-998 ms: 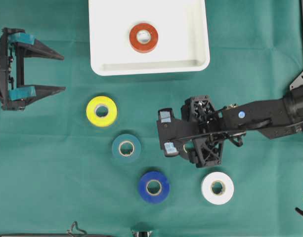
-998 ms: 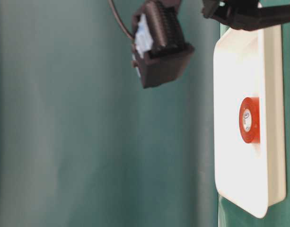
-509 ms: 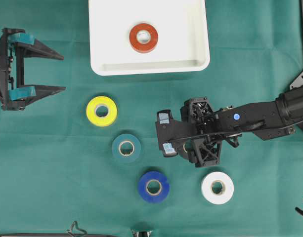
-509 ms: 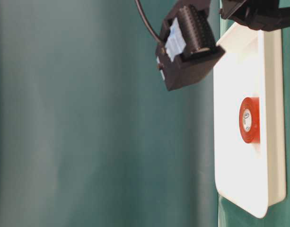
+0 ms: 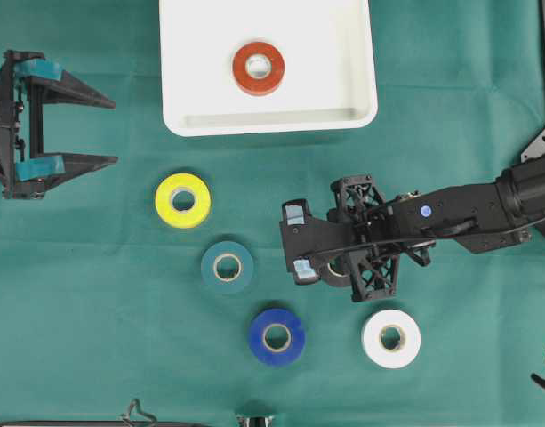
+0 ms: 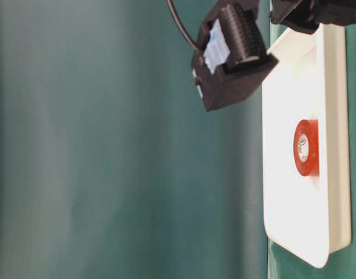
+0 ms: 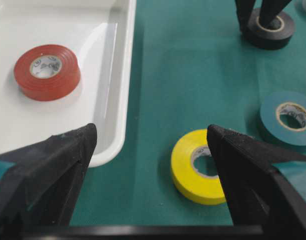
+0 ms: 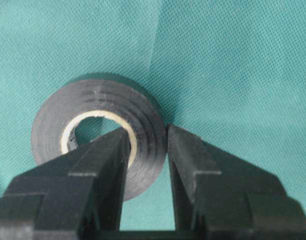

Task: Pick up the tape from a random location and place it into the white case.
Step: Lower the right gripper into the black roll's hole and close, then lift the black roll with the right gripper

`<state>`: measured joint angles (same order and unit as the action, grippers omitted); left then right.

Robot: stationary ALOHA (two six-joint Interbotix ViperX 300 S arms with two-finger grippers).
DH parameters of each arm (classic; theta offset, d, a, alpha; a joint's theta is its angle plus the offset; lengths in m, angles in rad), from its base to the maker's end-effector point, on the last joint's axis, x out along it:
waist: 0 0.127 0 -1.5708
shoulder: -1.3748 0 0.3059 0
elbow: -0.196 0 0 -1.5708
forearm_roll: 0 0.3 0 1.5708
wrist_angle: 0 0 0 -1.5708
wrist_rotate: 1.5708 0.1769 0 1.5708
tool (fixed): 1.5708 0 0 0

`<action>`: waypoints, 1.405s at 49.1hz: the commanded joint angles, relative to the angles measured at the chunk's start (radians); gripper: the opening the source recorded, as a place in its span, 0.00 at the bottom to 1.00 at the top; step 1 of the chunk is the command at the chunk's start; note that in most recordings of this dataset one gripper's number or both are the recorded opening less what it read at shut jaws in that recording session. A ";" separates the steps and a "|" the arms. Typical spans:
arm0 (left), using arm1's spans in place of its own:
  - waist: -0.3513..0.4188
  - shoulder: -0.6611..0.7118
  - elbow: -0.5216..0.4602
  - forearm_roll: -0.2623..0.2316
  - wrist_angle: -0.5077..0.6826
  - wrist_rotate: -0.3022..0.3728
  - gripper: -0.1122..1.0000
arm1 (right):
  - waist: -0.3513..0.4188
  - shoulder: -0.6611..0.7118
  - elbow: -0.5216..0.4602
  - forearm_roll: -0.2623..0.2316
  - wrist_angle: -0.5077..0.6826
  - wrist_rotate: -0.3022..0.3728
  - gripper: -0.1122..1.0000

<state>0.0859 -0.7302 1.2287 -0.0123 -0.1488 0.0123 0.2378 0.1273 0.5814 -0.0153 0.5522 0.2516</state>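
The white case (image 5: 343,89) lies at the top centre with a red tape roll (image 5: 259,68) in it. My right gripper (image 5: 336,267) is down on the green cloth over a black tape roll (image 8: 100,97). One finger (image 8: 105,155) sits inside the roll's core and the other (image 8: 190,155) outside, both against its wall. The roll rests on the cloth. My left gripper (image 5: 94,129) is open and empty at the far left, and in its own view (image 7: 152,137) it looks at the case (image 7: 113,100) and a yellow roll (image 7: 192,165).
Loose rolls lie on the cloth: yellow (image 5: 182,200), teal (image 5: 227,266), blue (image 5: 276,336) and white (image 5: 391,338). The table-level view shows the case (image 6: 331,192), the red roll (image 6: 305,147) and my right wrist camera block (image 6: 233,55).
My right gripper has come down to the cloth around the black roll's wall, then almost stopped. The left arm and the other rolls have not moved.
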 commanded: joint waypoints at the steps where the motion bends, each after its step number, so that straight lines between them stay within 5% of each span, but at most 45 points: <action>1: 0.000 0.002 -0.011 -0.002 -0.005 0.000 0.97 | 0.002 -0.014 -0.009 -0.002 -0.003 0.002 0.33; 19: -0.002 0.000 -0.011 -0.002 -0.005 0.000 0.97 | 0.003 -0.040 -0.020 -0.002 0.028 0.005 0.33; 69: 0.000 0.000 -0.012 -0.002 -0.003 0.000 0.97 | 0.003 -0.302 -0.333 -0.002 0.606 0.006 0.33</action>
<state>0.0859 -0.7302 1.2287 -0.0107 -0.1488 0.0123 0.2393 -0.1427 0.2945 -0.0153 1.1321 0.2546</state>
